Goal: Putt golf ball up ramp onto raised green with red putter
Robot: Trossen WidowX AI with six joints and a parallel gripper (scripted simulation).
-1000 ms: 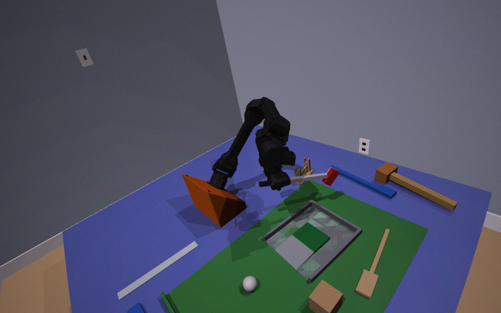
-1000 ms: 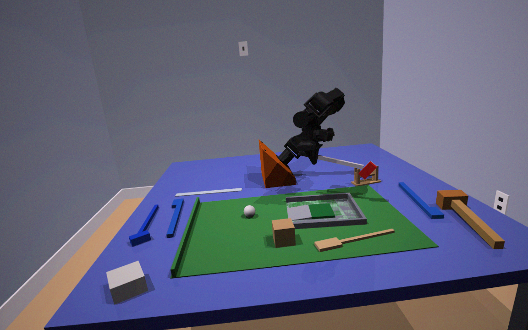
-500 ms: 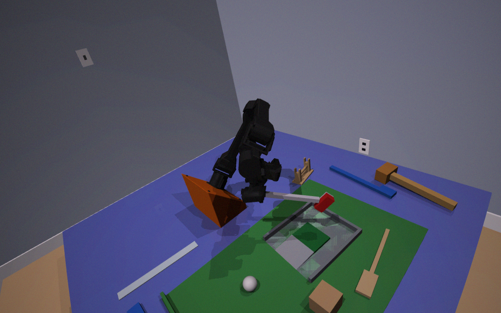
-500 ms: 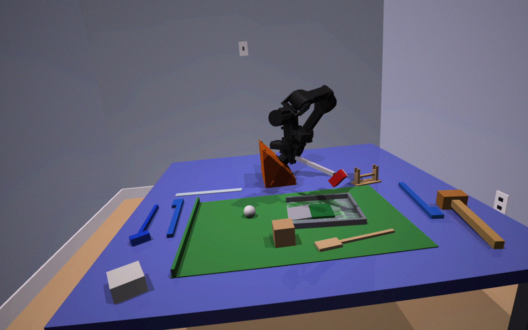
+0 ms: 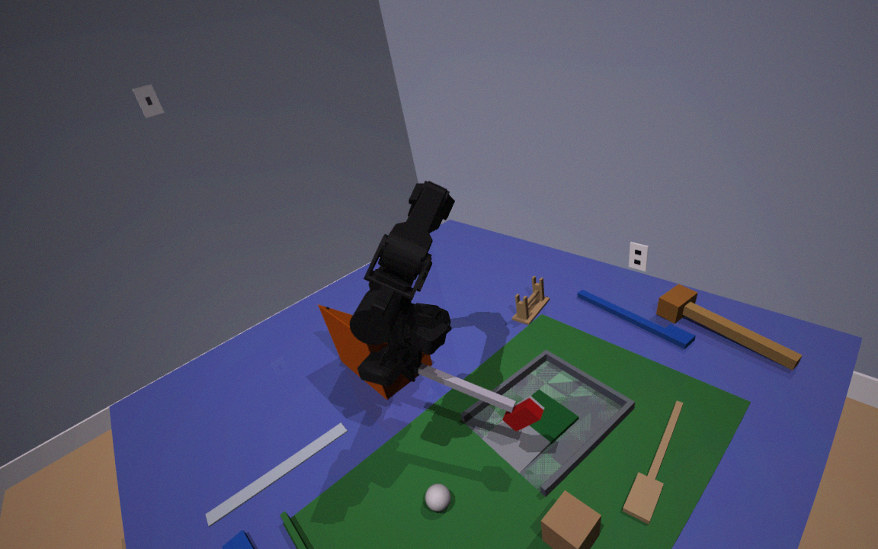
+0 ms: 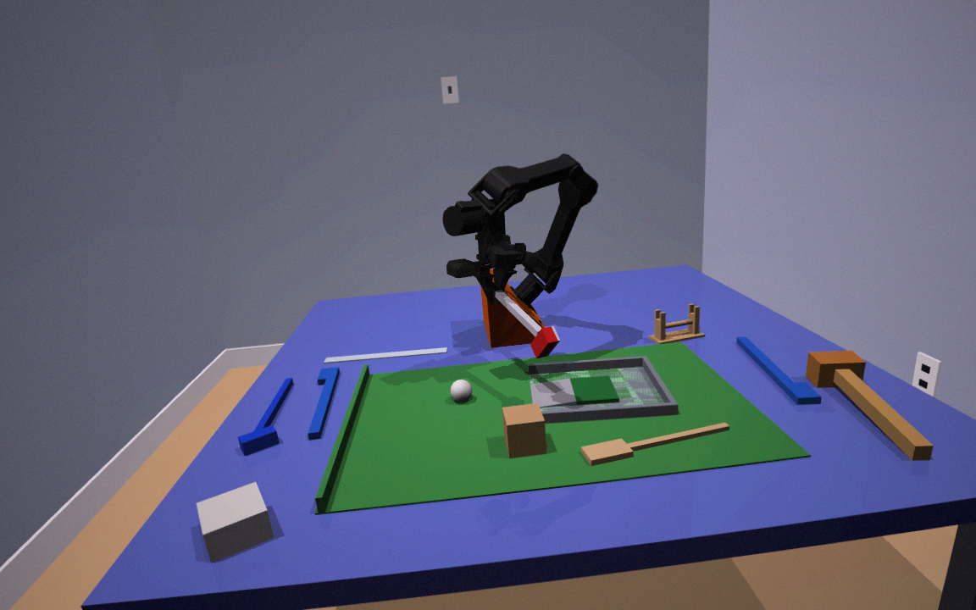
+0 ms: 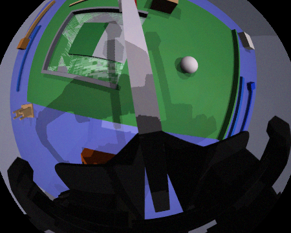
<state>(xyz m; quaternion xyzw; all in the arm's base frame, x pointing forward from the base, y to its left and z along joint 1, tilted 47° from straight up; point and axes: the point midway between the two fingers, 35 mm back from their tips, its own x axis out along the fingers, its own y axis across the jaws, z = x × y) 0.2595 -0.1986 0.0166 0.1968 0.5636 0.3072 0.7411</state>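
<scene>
While jaws clench red putter (image 6: pixel 528 324), brown block (image 6: pixel 524 429) flanks ramp (image 6: pixel 552 394).

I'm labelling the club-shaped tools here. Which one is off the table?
The red putter, the one with a grey shaft and red head, clamped in the gripper. The blue ones, the tan paddle and the brown mallet lie flat.

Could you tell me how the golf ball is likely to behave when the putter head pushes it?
The golf ball is round and sits free on the flat green mat, so it will probably roll readily. Nothing touches it, so an off-centre tap would likely send it askew.
</scene>
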